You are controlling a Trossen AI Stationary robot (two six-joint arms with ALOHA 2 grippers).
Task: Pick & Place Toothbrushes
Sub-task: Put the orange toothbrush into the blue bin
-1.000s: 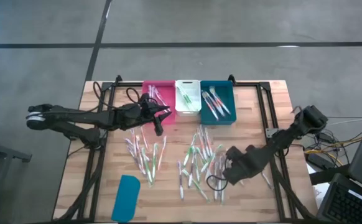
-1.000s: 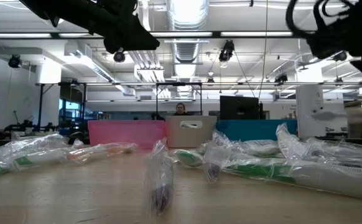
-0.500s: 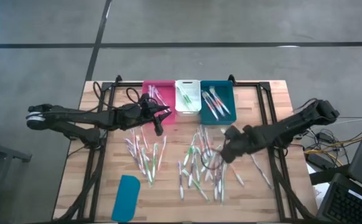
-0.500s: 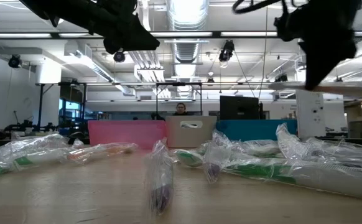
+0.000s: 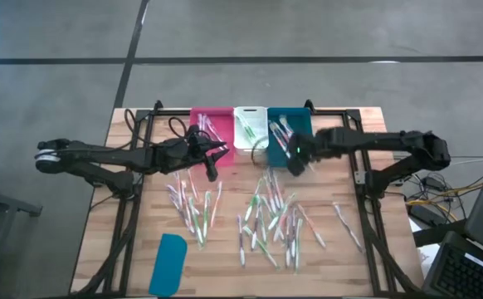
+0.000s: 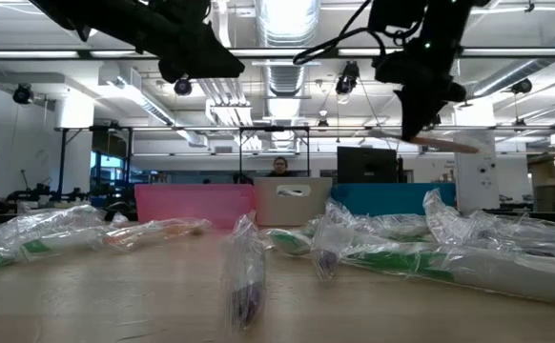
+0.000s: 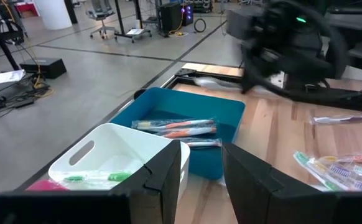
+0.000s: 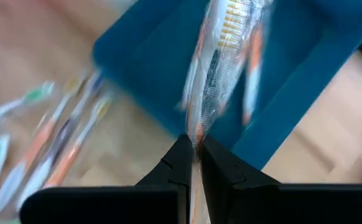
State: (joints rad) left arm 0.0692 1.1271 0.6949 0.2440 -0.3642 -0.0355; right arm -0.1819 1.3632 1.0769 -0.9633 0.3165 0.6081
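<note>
My wooden table point(image 5: 366, 124) carries three bins in a row at its far edge: a pink bin point(image 5: 211, 116), a white bin point(image 5: 249, 129) in the middle and a blue bin point(image 5: 301, 124) on the right side. A flat teal lid point(image 5: 168, 264) lies near the front left corner, well apart from everything else.

Most of the toothbrushes point(image 5: 266, 220) are scattered loose across the middle of the table in their clear wrappers, in two rough heaps, with a couple off to the right. A few already lie inside each bin; from my left wrist I see orange ones in the blue bin point(image 7: 199, 127) and green ones in the white bin point(image 7: 116, 158).

My right arm reaches across from the right, and my right gripper point(image 5: 295, 151) hangs over the front edge of the blue bin. Its fingers are clenched on one wrapped toothbrush with orange on it point(image 8: 221, 59), which sticks out forward over the blue bin point(image 8: 305, 68). In the level view that toothbrush point(image 6: 444, 143) juts out sideways from the gripper point(image 6: 421, 119), high above the table.

My left gripper point(image 5: 212, 158) waits just in front of the pink bin, fingers point(image 7: 168, 177) parted with nothing between them.
</note>
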